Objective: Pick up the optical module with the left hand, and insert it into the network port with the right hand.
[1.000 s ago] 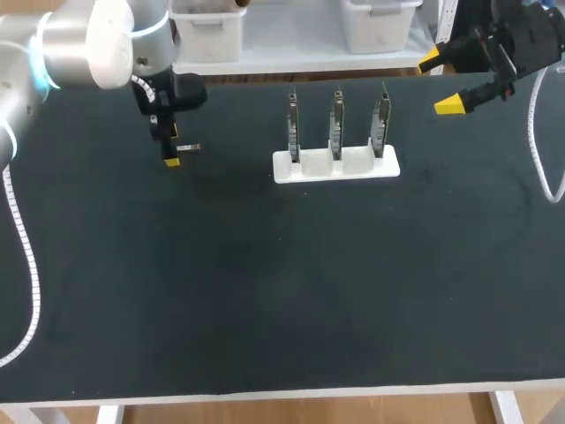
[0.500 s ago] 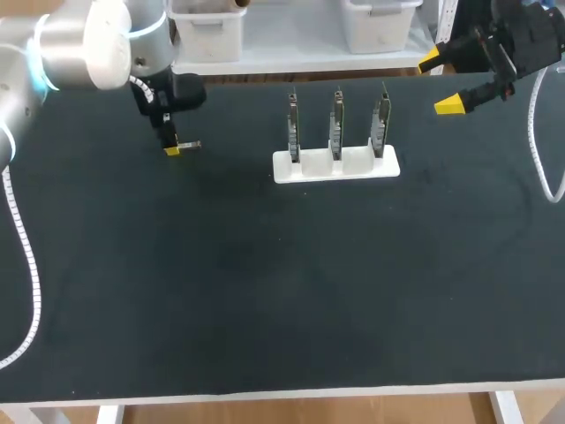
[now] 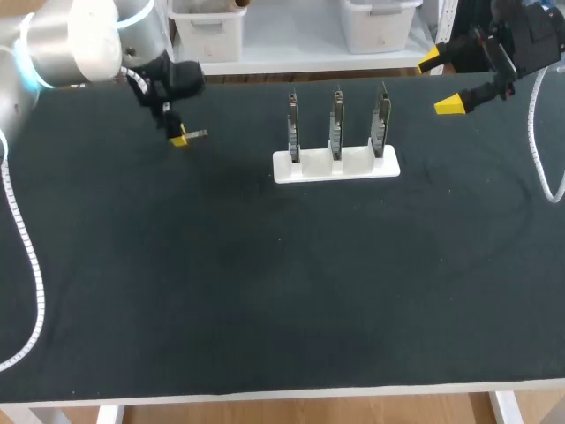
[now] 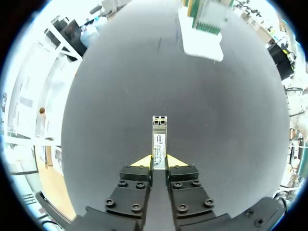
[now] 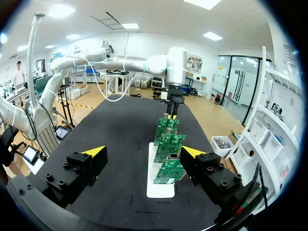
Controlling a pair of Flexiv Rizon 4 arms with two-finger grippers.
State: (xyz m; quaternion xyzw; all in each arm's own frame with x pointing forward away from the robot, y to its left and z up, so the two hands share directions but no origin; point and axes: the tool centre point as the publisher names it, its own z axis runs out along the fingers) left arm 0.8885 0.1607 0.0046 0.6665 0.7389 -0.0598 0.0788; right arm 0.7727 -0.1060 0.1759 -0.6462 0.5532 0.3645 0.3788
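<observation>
The left hand grips the optical module by its rear end, fingers closed on both sides, over the far left of the dark tabletop. The right hand hangs open and empty at the far right. Between them stands a white holder with three upright circuit boards. The pickup looks done; next likely comes a handover to the right hand, then alignment with a network port (too small to make out)

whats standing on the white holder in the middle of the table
Three circuit boards stand upright on the white holder, side by side in a row. Their lower edges sink into the holder, so how they are fixed is hidden.
</observation>
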